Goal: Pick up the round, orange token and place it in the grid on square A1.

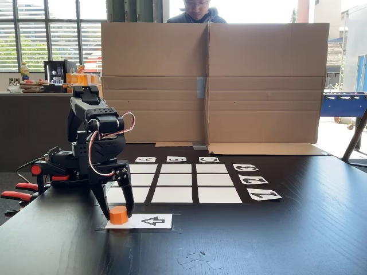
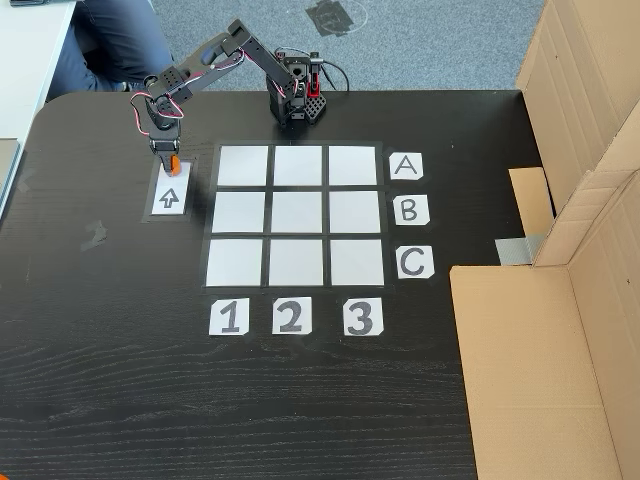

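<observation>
The orange token (image 1: 118,215) rests on the white arrow card (image 1: 150,221), just outside the grid (image 1: 189,180). My gripper (image 1: 119,215) points straight down with one black finger on each side of the token, and both fingers look pressed against it. From above, the gripper (image 2: 171,164) hides most of the token (image 2: 173,167) at the top of the arrow card (image 2: 169,196). Square A1 (image 2: 243,166) is the corner cell of the grid (image 2: 296,214), right beside the arrow card. In the front fixed view, A1 (image 1: 140,196) is the near-left cell, partly behind my fingers.
A tall cardboard wall (image 1: 212,86) stands behind the grid and runs along the table's right edge (image 2: 590,100). A person (image 1: 198,10) is behind it. Red clamps (image 1: 17,195) hold the arm base (image 2: 298,100). Paper scraps (image 1: 198,258) lie near the front.
</observation>
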### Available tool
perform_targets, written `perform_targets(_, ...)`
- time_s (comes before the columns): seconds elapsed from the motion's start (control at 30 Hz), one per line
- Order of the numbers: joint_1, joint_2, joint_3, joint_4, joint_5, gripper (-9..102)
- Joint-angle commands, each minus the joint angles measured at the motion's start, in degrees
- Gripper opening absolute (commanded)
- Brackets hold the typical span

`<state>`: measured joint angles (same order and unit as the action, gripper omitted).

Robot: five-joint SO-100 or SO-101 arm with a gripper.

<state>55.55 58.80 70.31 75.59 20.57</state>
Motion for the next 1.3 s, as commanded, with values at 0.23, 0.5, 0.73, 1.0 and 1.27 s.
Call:
perform_targets(0.23,1.76,16.79,-1.05,5.01,-0.53,8)
perform_targets(0.5,2.2,33.05,8.53,8.09,-1.49,8)
perform_targets(0.73,1.05,48.34,20.21,10.37,-2.99,8)
perform_targets(1.0,-1.05,64.34,35.86,10.37,-4.75,8)
perform_targets(1.27,-2.46,74.62,49.31,10.2,-7.29,8)
